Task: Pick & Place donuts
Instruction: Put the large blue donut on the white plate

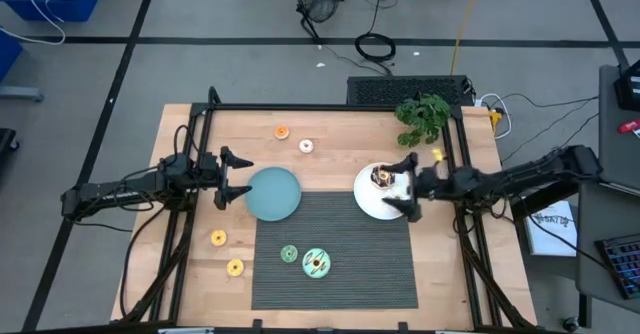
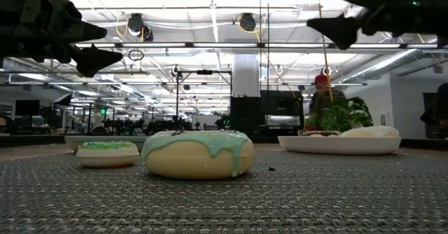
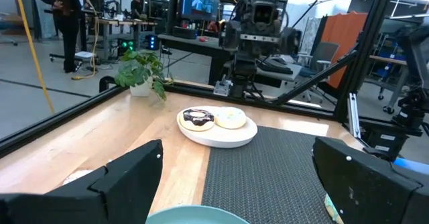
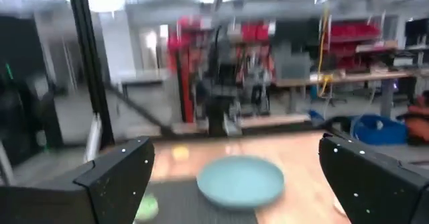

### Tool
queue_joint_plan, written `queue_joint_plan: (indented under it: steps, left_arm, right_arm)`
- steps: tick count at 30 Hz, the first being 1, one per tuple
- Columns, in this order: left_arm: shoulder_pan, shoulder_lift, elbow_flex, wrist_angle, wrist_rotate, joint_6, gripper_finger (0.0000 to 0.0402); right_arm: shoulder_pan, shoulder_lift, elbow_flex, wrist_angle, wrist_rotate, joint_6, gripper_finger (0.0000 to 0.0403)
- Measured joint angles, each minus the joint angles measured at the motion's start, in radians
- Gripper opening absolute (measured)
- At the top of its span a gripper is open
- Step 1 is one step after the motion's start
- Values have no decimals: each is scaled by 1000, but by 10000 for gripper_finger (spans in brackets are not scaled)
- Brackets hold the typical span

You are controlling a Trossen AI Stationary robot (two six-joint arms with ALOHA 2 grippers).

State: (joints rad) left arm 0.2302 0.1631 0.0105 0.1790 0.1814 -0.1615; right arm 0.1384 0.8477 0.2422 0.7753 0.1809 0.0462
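Two donuts lie on the white plate (image 1: 372,202): a chocolate one (image 3: 198,118) and a white one (image 3: 230,118). On the dark mat sit a mint donut (image 1: 316,263) (image 2: 197,153) and a green donut (image 1: 288,254) (image 2: 107,153). Two yellow donuts (image 1: 218,238) (image 1: 235,267) rest on the wood by the mat's left side, and an orange one (image 1: 282,131) and a white one (image 1: 306,146) lie toward the far edge. My left gripper (image 1: 235,179) (image 3: 238,150) hangs open at the teal plate's (image 1: 273,193) left rim. My right gripper (image 1: 408,184) (image 4: 236,143) is open in the air over the white plate's right part.
A potted plant (image 1: 422,117) stands at the far right corner. The black frame rails (image 1: 330,108) run along the far edge and both sides. The grey mat (image 1: 360,264) covers the near middle. A person (image 2: 323,94) stands in the room behind the table.
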Motion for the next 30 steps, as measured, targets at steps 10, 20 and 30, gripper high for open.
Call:
queue_joint_plan:
  steps: [10,20,30]
  left_arm:
    - [0,0,0,3,0,0,379]
    - [0,0,0,6,0,0,379]
    - [0,0,0,6,0,0,379]
  right_arm:
    - [176,553,344,-296,3,-98,397]
    - [282,872,564,-304,80,-229,397]
    - [291,918,599,-280,79,-19,397]
